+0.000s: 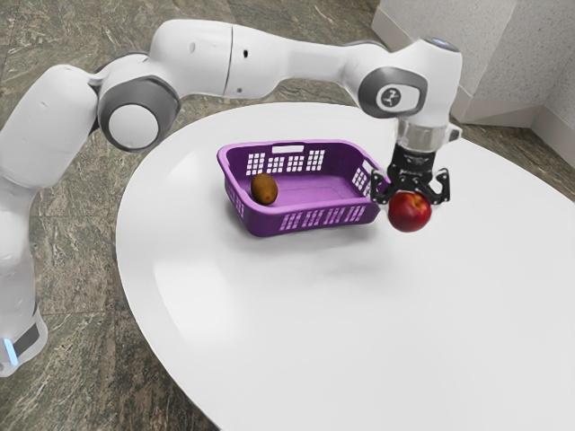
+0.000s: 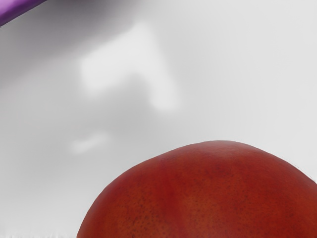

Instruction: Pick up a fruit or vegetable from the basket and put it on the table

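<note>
My gripper (image 1: 411,199) is shut on a red apple (image 1: 410,213), a finger on either side of it, in the exterior view. The apple hangs above the white table (image 1: 359,305), beside the purple basket (image 1: 310,220) at its exterior-view right end. In the basket, at its exterior-view left end, lies a brown kiwi-like fruit (image 1: 264,189). The wrist view has the red apple (image 2: 208,193) large at its lower edge, with the white table (image 2: 237,74) beyond it and a bit of the purple basket (image 2: 15,9) at a corner.
The basket's near wall and its exterior-view right end stand close to my hand. White tabletop extends in front of the basket and toward the exterior view's right. A pale wall block (image 1: 476,54) rises from the floor behind the table.
</note>
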`<action>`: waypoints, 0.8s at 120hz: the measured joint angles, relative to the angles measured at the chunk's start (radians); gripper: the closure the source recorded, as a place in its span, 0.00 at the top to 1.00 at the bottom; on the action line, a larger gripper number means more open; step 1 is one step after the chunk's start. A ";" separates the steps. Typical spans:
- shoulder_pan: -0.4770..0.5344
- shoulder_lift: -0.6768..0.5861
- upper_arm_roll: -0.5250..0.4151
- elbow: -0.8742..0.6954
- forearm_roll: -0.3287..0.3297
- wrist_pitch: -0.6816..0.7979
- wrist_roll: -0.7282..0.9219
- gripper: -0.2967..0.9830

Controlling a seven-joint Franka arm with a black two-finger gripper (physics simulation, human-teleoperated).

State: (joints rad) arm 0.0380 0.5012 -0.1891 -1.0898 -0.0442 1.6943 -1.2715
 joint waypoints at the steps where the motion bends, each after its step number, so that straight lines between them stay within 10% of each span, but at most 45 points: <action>1: 0.000 0.000 0.000 0.000 0.000 0.001 -0.001 0.47; 26: -0.001 -0.001 0.001 -0.002 -0.010 0.034 -0.014 0.68; 96: 0.079 -0.133 0.011 -0.018 -0.024 0.053 -0.088 0.77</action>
State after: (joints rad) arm 0.1174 0.3682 -0.1781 -1.1079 -0.0683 1.7469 -1.3598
